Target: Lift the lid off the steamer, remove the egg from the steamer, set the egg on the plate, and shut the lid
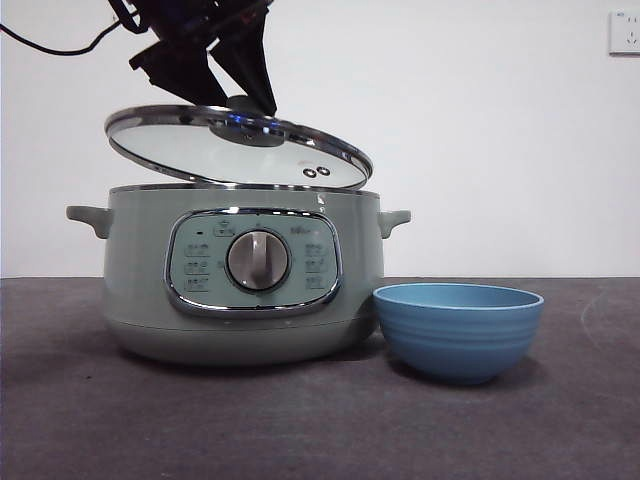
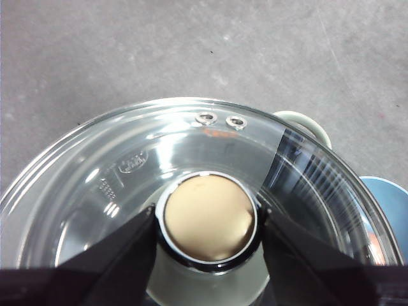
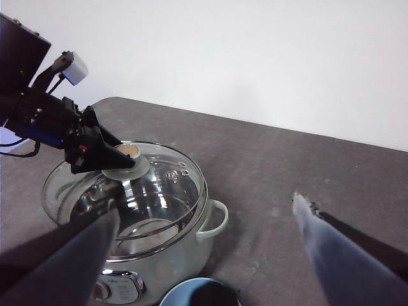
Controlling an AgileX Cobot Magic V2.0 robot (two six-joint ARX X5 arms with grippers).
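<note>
The clear glass lid (image 1: 240,150) is lifted and tilted just above the sage-green steamer (image 1: 140,290), its right edge lowest, near the pot's rim. My left gripper (image 1: 245,105) comes from above and is shut on the lid's knob (image 2: 207,220), one jaw on each side. The lid (image 2: 127,153) fills the left wrist view. The blue plate (image 1: 460,330) stands empty right of the steamer. My right gripper (image 3: 204,205) is open and empty, high above the steamer (image 3: 185,255) and the plate (image 3: 191,294). The egg is not visible.
The grey tabletop (image 1: 320,430) runs in front of the pot and bowl. A white wall stands behind, with a socket (image 1: 625,32) at its upper right. A black cable (image 1: 60,45) hangs from the left arm.
</note>
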